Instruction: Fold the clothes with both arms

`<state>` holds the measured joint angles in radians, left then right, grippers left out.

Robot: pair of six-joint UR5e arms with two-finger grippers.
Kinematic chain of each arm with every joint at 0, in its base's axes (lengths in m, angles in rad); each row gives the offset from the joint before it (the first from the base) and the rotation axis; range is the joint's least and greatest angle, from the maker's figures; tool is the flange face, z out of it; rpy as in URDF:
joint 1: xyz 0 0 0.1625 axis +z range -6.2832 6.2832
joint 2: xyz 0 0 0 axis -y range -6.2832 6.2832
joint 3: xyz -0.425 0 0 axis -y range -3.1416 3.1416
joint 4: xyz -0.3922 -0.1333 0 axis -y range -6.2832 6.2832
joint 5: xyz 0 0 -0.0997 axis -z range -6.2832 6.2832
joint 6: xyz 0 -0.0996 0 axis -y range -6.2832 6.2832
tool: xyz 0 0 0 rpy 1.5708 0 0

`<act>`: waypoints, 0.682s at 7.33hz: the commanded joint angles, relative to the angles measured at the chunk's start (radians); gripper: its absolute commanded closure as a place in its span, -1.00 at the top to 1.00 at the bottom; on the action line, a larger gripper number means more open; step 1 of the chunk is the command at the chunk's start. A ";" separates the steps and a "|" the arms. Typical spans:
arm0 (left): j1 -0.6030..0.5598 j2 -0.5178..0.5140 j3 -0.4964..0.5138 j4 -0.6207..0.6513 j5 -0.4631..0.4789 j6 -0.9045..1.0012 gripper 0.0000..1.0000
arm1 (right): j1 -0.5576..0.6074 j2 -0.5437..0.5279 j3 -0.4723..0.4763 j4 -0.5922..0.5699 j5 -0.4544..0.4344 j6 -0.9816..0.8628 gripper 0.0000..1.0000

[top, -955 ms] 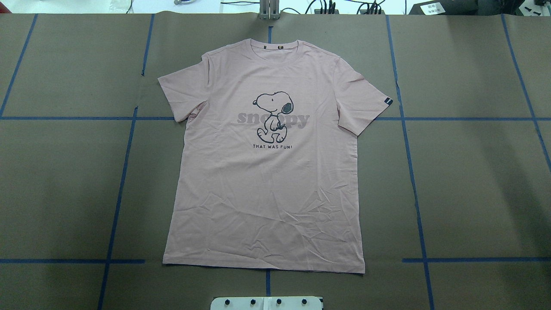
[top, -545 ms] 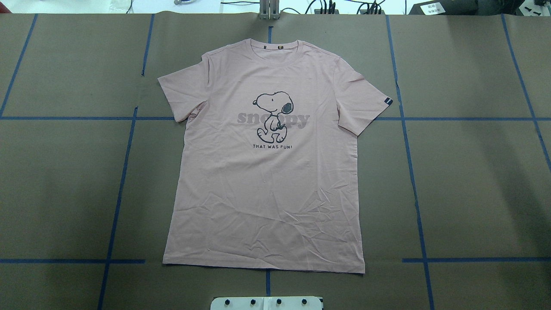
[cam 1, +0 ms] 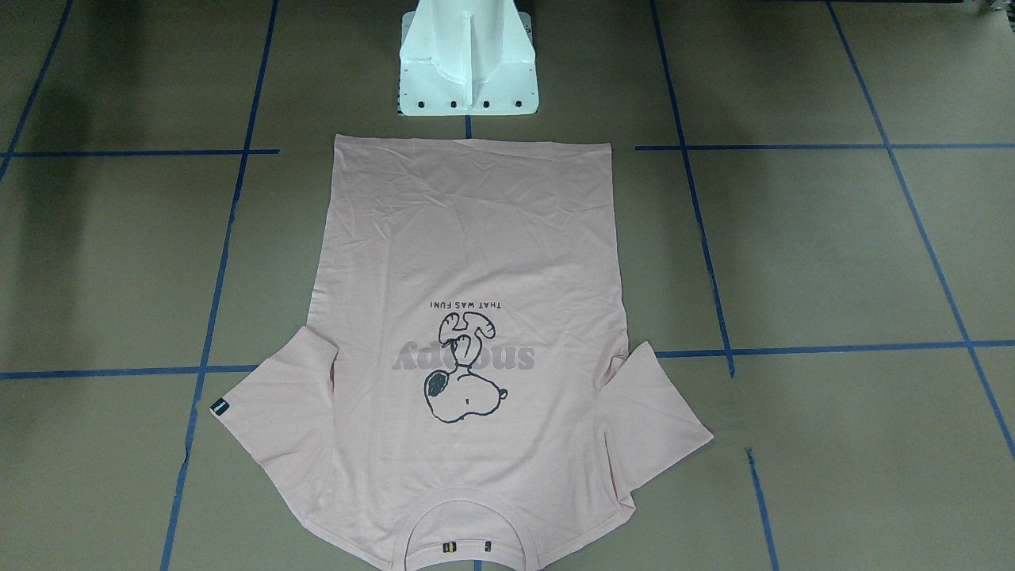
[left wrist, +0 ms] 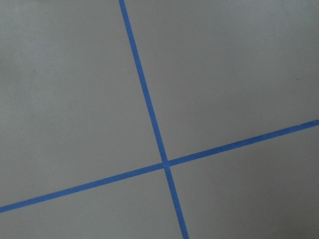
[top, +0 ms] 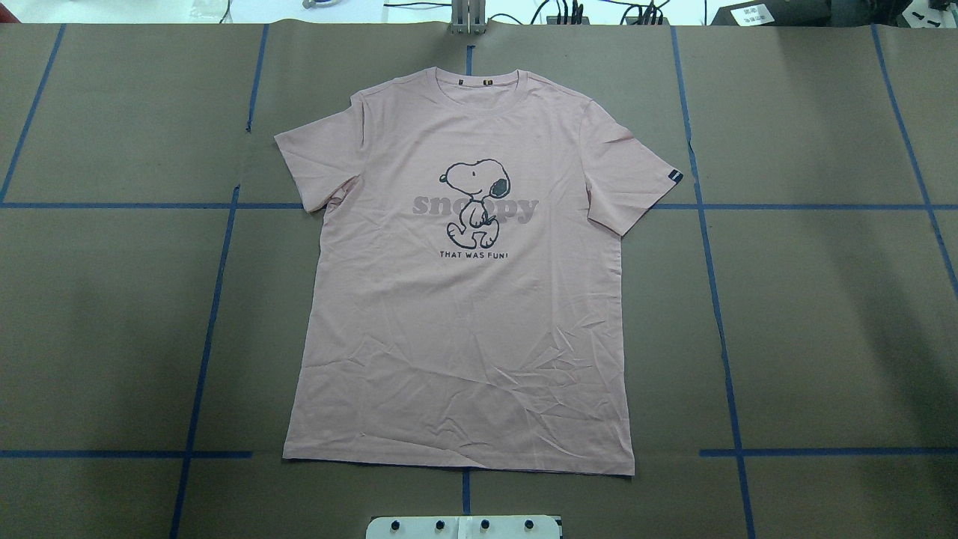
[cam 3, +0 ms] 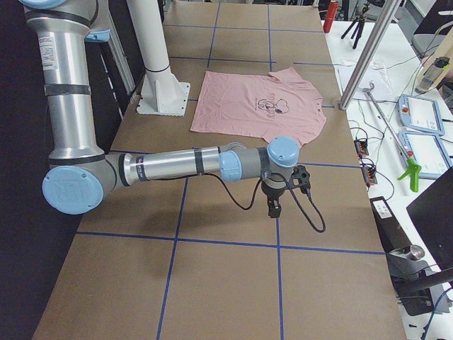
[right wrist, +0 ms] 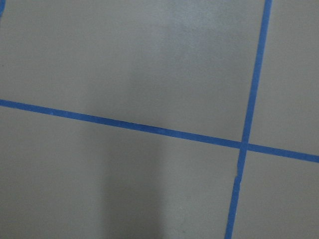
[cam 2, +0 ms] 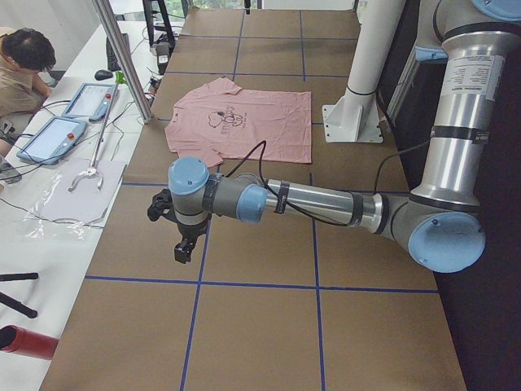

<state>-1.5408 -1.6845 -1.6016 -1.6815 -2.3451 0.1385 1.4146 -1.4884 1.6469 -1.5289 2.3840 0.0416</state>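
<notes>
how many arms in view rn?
2. Left arm over bare table at its end, right arm at the opposite end; neither over the T-shirt.

Left gripper [cam 2: 184, 251] shows only in the left side view, small and dark: jaw state undetermined. Right gripper [cam 3: 274, 210] shows in the right side view and at the top edge of the left side view: undetermined. T-shirt [cam 1: 476, 238] lies well away from both grippers: collar [cam 1: 468, 501] cut by the front view's lower edge; sleeve tag [cam 1: 220, 407] lettering too small to read. Pedestal base [top: 464, 526] cut by the overhead view's lower edge.
</notes>
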 commanded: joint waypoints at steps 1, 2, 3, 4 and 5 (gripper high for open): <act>0.013 0.000 0.008 -0.047 -0.066 -0.005 1.00 | -0.126 0.046 -0.028 0.108 -0.008 0.074 1.00; 0.037 0.000 -0.003 -0.050 -0.071 -0.004 1.00 | -0.176 0.118 -0.082 0.156 -0.005 0.189 1.00; 0.069 0.005 -0.004 -0.096 -0.075 -0.005 1.00 | -0.230 0.202 -0.160 0.224 -0.012 0.283 1.00; 0.086 0.005 0.000 -0.113 -0.074 -0.089 1.00 | -0.277 0.320 -0.276 0.289 -0.016 0.445 1.00; 0.099 0.002 0.002 -0.145 -0.075 -0.155 1.00 | -0.345 0.394 -0.344 0.399 -0.099 0.669 1.00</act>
<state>-1.4617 -1.6811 -1.6020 -1.7912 -2.4188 0.0595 1.1463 -1.2029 1.4047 -1.2463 2.3503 0.4701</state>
